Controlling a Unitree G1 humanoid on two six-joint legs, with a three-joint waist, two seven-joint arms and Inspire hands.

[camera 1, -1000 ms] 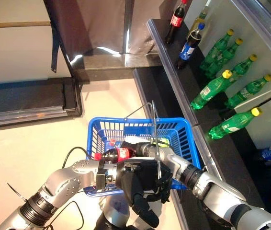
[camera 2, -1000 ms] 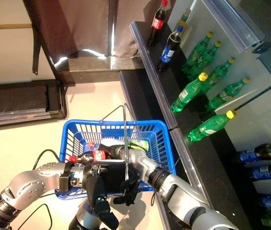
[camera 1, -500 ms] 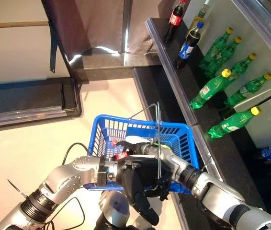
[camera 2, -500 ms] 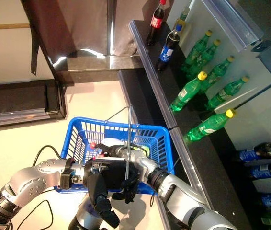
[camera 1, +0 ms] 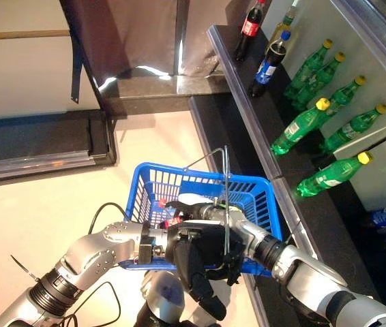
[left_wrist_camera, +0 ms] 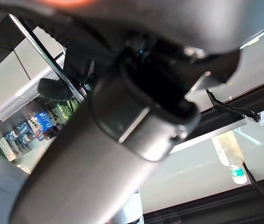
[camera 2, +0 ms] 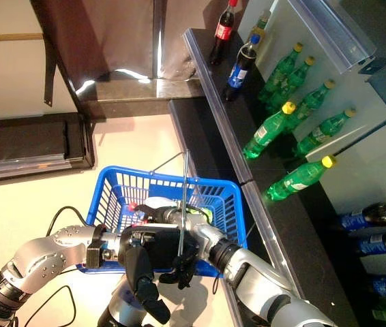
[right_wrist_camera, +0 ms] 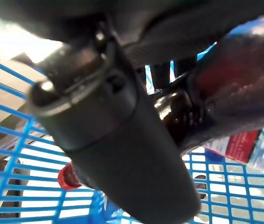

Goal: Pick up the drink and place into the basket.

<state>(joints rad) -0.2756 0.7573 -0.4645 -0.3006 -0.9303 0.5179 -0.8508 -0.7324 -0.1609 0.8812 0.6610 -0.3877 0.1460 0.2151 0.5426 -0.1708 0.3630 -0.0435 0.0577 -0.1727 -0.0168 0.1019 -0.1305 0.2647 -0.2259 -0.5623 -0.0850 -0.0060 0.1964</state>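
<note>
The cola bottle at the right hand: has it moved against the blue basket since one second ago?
Yes. The cola bottle, before level above the blue basket's near rim, now tips cap-first down inside it.

Tight room inside the basket, open floor to the left

Blue basket (camera 1: 258, 193) crowded: right hand (camera 1: 194, 211) spread open at the cola bottle (right_wrist_camera: 178, 112) between its walls, upright wire handle (camera 1: 226, 194) crossing above, left hand (camera 1: 196, 262) curled on that handle at the near rim; hemmed on the right by the dark shelf (camera 1: 247, 116) of standing bottles (camera 1: 302, 126); open floor (camera 1: 36, 211) on the left.
</note>
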